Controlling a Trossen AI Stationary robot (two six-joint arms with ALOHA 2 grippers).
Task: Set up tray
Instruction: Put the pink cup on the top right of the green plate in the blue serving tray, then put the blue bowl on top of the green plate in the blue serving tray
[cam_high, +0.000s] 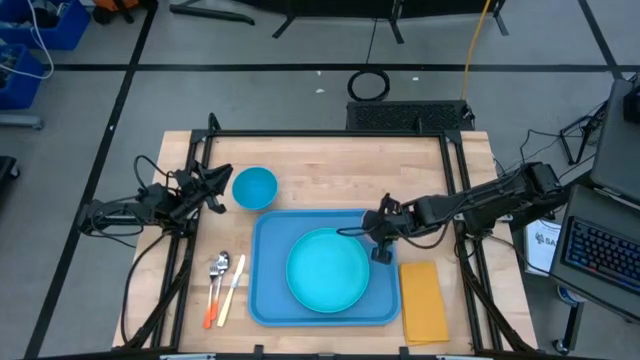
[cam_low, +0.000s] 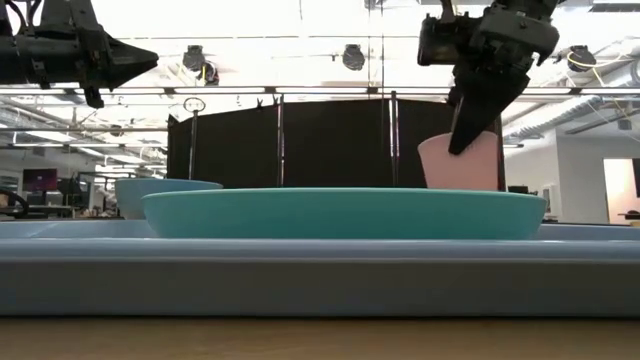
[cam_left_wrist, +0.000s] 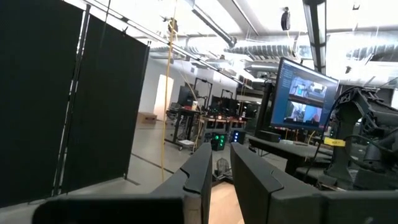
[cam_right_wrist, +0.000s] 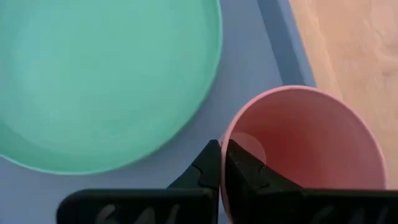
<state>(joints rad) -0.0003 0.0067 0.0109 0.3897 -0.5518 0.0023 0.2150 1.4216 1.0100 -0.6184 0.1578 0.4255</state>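
The blue tray (cam_high: 265, 300) lies at the table's near middle with a round turquoise plate (cam_high: 328, 268) on it. My right gripper (cam_right_wrist: 222, 148) is over the tray's far right corner, shut on a pink cup (cam_right_wrist: 311, 143) that stands upright beside the plate (cam_right_wrist: 106, 74). In the low view the cup (cam_low: 480, 165) shows behind the plate, its base hidden. My left gripper (cam_left_wrist: 221, 180) waits raised at the table's left (cam_high: 222, 180), a narrow gap between its fingers, holding nothing. My right gripper pinches the cup's rim (cam_right_wrist: 225, 134) on the side next to the plate, one finger inside the cup and one outside. The fingers (cam_low: 468, 125) slant down from above. The cup stays upright, mouth up; whether its base rests on the tray cannot be seen.
A small blue bowl (cam_high: 254, 187) stands on the table beyond the tray's far left corner. Cutlery (cam_high: 222, 285) lies left of the tray, a yellow napkin (cam_high: 423, 300) right of it. Black frame rails run along both table sides.
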